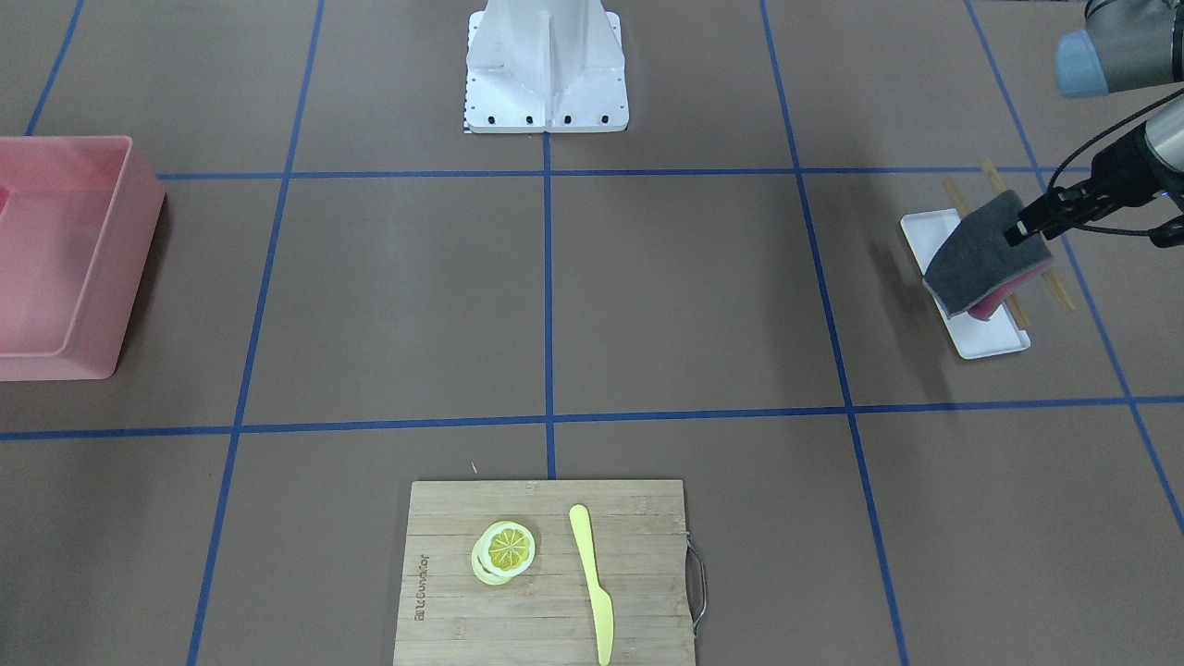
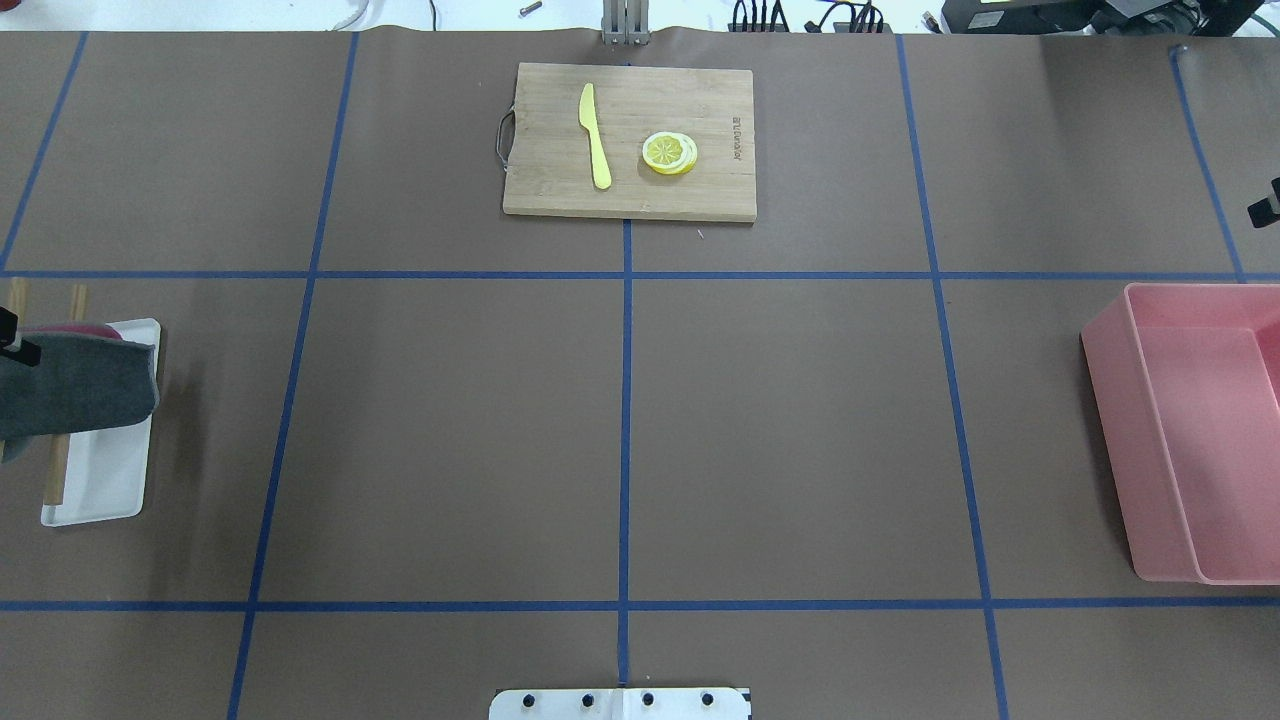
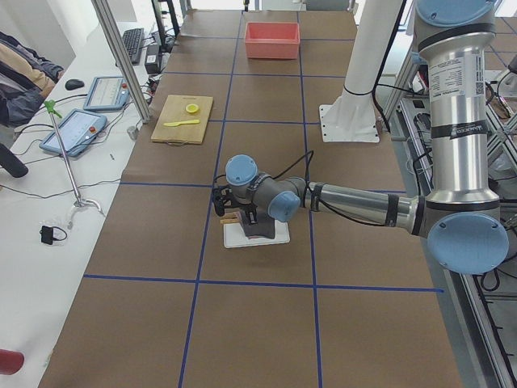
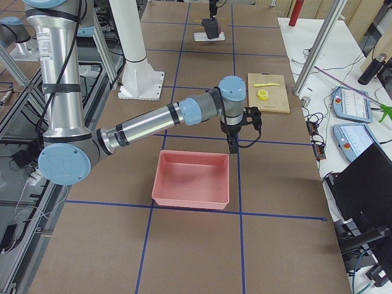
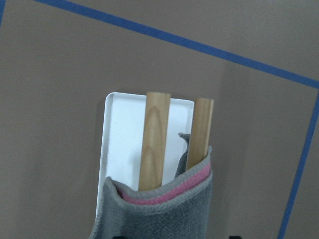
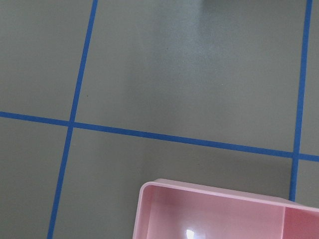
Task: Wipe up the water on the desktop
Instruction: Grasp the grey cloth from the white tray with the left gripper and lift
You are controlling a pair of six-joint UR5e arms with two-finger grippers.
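Desktop [image 1: 703, 296] below left jaws, grey cloth [image 1: 976, 259] between them

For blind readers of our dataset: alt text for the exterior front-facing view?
The left gripper is closing on a grey cloth over a white tray with two wooden sticks, at the view's right on the brown desktop. A pink bin sits far left; a cutting board with lemon and knife lies bottom centre.

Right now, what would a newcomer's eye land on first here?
The left tool is closing on a gray cloth over the white tray at the robot's left end of the desktop. A pink bin sits at the opposite end, and a bamboo board with lemon slices and a yellow knife lies at the operators' edge.
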